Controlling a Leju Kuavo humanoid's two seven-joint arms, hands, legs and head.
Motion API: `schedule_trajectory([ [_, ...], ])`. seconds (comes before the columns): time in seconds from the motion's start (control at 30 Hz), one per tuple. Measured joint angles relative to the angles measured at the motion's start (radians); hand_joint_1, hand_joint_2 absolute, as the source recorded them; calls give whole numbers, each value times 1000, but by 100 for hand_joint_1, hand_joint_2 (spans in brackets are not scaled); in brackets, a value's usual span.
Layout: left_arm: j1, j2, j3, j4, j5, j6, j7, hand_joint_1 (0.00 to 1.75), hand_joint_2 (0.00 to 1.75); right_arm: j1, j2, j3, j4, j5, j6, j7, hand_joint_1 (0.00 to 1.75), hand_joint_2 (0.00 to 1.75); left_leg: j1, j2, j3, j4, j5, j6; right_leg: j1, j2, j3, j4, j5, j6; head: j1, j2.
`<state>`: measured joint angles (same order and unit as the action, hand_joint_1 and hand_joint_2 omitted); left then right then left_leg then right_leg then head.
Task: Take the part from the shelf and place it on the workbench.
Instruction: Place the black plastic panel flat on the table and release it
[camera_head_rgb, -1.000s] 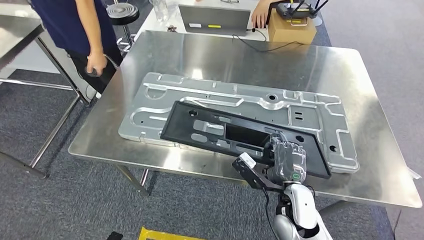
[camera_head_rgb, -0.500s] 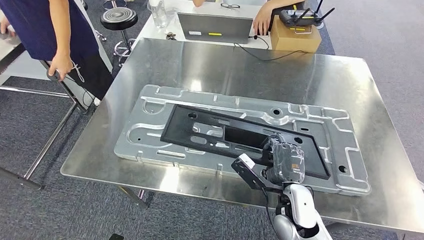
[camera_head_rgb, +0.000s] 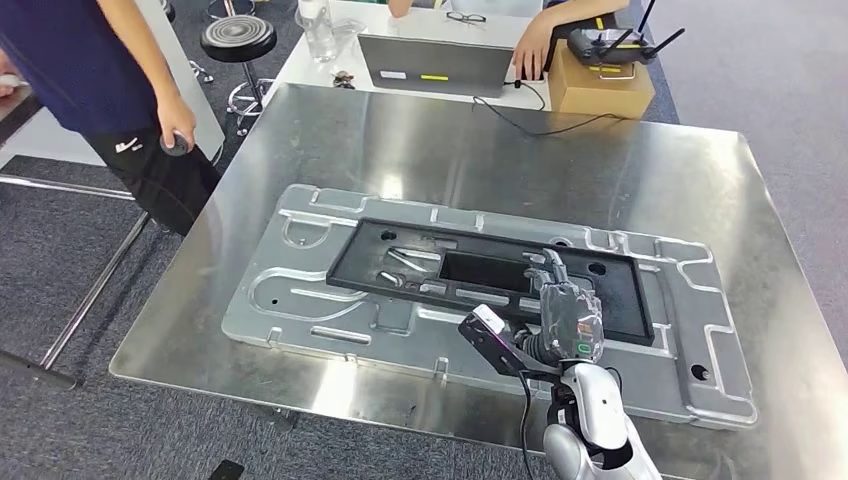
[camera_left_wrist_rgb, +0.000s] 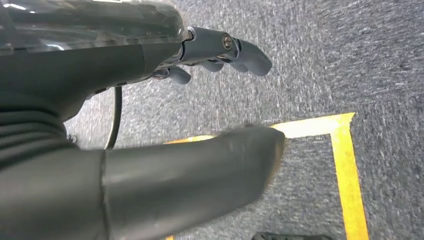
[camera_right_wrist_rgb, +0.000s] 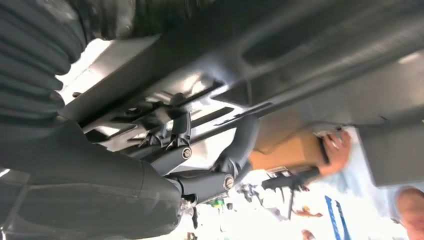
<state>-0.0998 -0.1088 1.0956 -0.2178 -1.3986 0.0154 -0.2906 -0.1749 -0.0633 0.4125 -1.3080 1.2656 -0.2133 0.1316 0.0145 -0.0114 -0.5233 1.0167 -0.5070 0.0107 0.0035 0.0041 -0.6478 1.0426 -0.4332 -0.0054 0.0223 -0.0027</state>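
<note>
A long black frame-shaped part lies nearly flat over a big silver pressed plate on the steel workbench. My right hand grips the part at its near right edge. In the right wrist view its dark fingers hook around the black part from beneath. My left hand hangs over grey carpet, thumb and fingers apart, holding nothing.
A person in dark clothes stands at the workbench's left end. Beyond its far edge are a laptop, a cardboard box and another person's hand. A stool stands far left. Yellow floor tape lies under my left hand.
The whole view has shifted. The black part, earlier skewed and overhanging the plate's near edge, now sits squarer and lower on the plate, still in my right hand. The person at left shifted.
</note>
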Motion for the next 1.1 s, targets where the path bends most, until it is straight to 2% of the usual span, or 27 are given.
schedule_trajectory([
  [0.1, -1, 0, 0, 0, 7, 2, -7, 0, 0, -3, -1, -1, 2, -4, 1, 0, 0, 0, -1, 4, -6, 34, -17, -15, -7, 0, 22, -18, 4, -16, 0, 0],
  [0.13, -2, 0, 0, 0, 8, 1, -8, 0, 0, -5, 0, -1, 2, -6, 1, -1, 0, 0, 0, 5, -24, 74, -38, -18, -9, 0, 30, -23, 3, -21, 0, 0],
  [0.2, -4, 1, 0, 0, 12, -1, -9, 0, 0, -7, 1, -1, 4, -7, 1, -2, 0, 0, 2, 6, -91, 193, -95, -23, -9, -1, 37, -26, -2, -29, 0, 0],
  [0.23, -4, 2, 0, 0, 13, -2, -9, 0, 0, -7, 1, -1, 5, -8, 1, -2, 0, 0, 2, 6, -125, 247, -115, -25, -9, -1, 38, -25, -4, -31, -1, 0],
  [0.27, -3, 3, 0, 0, 14, -4, -8, 0, 0, -7, 1, -1, 7, -8, 1, -2, 0, 0, 3, 6, -147, 274, -117, -27, -9, 0, 39, -23, -6, -32, -1, 0],
  [0.3, -2, 3, 0, 0, 14, -5, -8, 0, 0, -7, 1, -1, 8, -9, 1, -3, 0, 0, 4, 6, -153, 268, -101, -29, -9, 1, 39, -21, -8, -31, -1, 0],
  [0.33, -1, 3, 0, 0, 15, -7, -7, 0, 0, -7, 1, -1, 8, -9, 1, -3, 0, 0, 6, 6, -140, 225, -66, -30, -10, 2, 41, -17, -10, -29, -1, 0],
  [0.37, -1, 3, 0, 0, 17, -10, -7, 0, 0, -7, 1, -1, 8, -9, 1, -4, 0, 0, 8, 6, -117, 159, -22, -31, -11, 2, 42, -13, -12, -26, -1, 0],
  [0.4, -1, 3, 0, 0, 18, -13, -8, 0, 0, -7, 1, -1, 8, -9, 1, -5, 0, 0, 8, 6, -95, 98, 7, -31, -11, 2, 42, -8, -14, -23, -1, 0],
  [0.43, -2, 3, 0, 0, 19, -17, -9, 0, 0, -7, 1, -2, 9, -9, 1, -5, 0, 0, 7, 6, -79, 51, 25, -28, -10, 3, 39, -4, -16, -18, 0, 0],
  [0.47, -2, 3, 0, 0, 20, -20, -11, 0, 0, -7, 1, -2, 9, -9, 2, -6, 0, 0, 5, 6, -72, 26, 34, -23, -8, 3, 35, 0, -17, -14, 0, 0],
  [0.5, -1, 3, 0, 0, 21, -22, -12, 0, 0, -7, 1, -2, 10, -10, 2, -7, 0, 0, 2, 5, -73, 23, 32, -16, -7, 3, 32, 3, -17, -9, 0, 0],
  [0.57, 2, 3, 0, 1, 21, -23, -13, 0, 0, -6, 1, -2, 11, -11, 2, -10, 0, 0, 3, 6, -75, 20, 49, 0, -6, 3, 28, 7, -21, 2, 0, 0],
  [0.6, 2, 2, 0, 1, 21, -23, -13, 0, 0, -6, 1, -3, 12, -12, 2, -10, 0, 0, 5, 7, -77, 18, 54, 8, -7, 2, 24, 19, -36, 8, 0, 0],
  [0.63, 2, 2, 0, 1, 21, -23, -13, 0, 0, -7, 1, -4, 13, -12, 2, -11, 0, 0, 6, 8, -80, 15, 60, 15, -9, 2, 14, 47, -65, 13, 0, 0],
  [0.73, 1, 2, 0, 1, 22, -25, -13, 0, 0, -6, 1, -5, 15, -12, 2, -11, 0, 0, 5, 12, -95, 14, 73, 25, -12, 0, -39, 217, -182, 23, 1, 0],
  [0.77, 1, 2, 0, 1, 23, -27, -13, 0, 0, -5, 1, -5, 16, -12, 2, -11, 0, 0, 4, 12, -102, 14, 77, 26, -13, 0, -46, 256, -199, 24, 1, 0],
  [0.8, 1, 2, 0, 1, 23, -29, -13, 0, 0, -4, 1, -5, 16, -12, 2, -12, 0, 0, 4, 13, -109, 14, 82, 25, -14, 0, -36, 262, -197, 24, 1, 0],
  [0.83, 1, 2, 1, 1, 24, -31, -13, 0, 0, -4, 1, -5, 16, -12, 2, -12, 0, 0, 3, 12, -115, 15, 88, 24, -15, 0, -6, 228, -179, 22, 1, 0],
  [0.9, 1, 1, 1, 1, 25, -35, -14, 0, 0, -7, 1, -5, 15, -12, 2, -13, 0, 0, 2, 11, -125, 15, 99, 20, -12, 0, 92, 86, -136, 11, 0, 0],
  [0.93, 1, 1, 1, 1, 26, -36, -14, 0, 0, -8, 1, -5, 14, -12, 2, -14, 0, 0, 2, 11, -127, 14, 105, 15, -9, 0, 130, 25, -120, 7, 0, 0],
  [0.97, 1, 0, 1, 1, 26, -36, -14, 0, 0, -10, 1, -5, 14, -12, 2, -14, 0, 0, 2, 11, -128, 12, 112, 9, -5, 0, 152, -13, -111, 4, 0, 0],
  [1.03, 1, -1, 1, 1, 26, -37, -14, 0, 0, -11, 1, -5, 13, -12, 2, -16, 0, 0, 4, 10, -129, 5, 127, -6, 2, -1, 155, -30, -97, 1, 0, 0],
  [1.07, 1, 0, 1, 1, 26, -37, -14, 0, 0, -11, 1, -5, 13, -12, 3, -16, 0, 0, 5, 10, -131, 3, 132, -12, -1, -2, 151, -37, -88, -4, 0, 0],
  [1.1, 2, 0, 1, 1, 26, -37, -15, 0, 0, -12, 2, -5, 13, -12, 3, -17, 0, 0, 5, 10, -136, 5, 123, -17, -4, -4, 145, -44, -76, -11, 0, 0],
])
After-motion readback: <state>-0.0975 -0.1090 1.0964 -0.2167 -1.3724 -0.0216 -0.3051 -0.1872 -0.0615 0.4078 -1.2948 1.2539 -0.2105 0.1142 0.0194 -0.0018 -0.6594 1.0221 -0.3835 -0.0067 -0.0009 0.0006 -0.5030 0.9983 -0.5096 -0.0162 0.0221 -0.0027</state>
